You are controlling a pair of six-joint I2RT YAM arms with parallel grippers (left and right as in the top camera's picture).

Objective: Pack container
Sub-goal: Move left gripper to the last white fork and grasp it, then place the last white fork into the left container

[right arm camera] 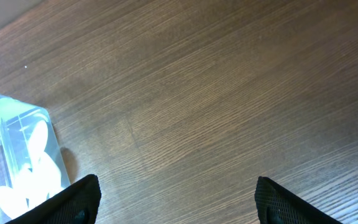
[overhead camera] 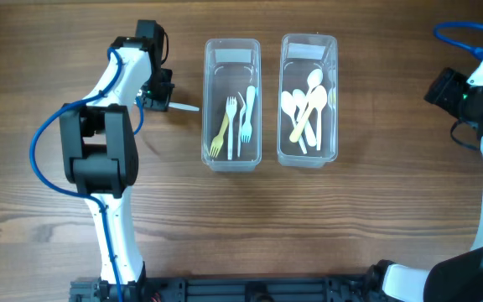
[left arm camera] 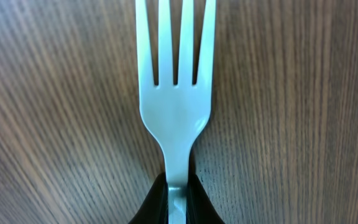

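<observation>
Brown wood-grain table [overhead camera: 350,218], fork tub [overhead camera: 232,59] beside spoon tub [overhead camera: 309,52], left gripper [left arm camera: 178,194] pinching white fork [left arm camera: 176,112], right gripper [right arm camera: 176,198] spread apart

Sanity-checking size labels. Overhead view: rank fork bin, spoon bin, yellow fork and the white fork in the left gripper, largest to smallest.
1. fork bin and spoon bin: look alike, no ranking between them.
2. yellow fork.
3. white fork: only part shows beyond the left gripper, so its rank is unsure.
</observation>
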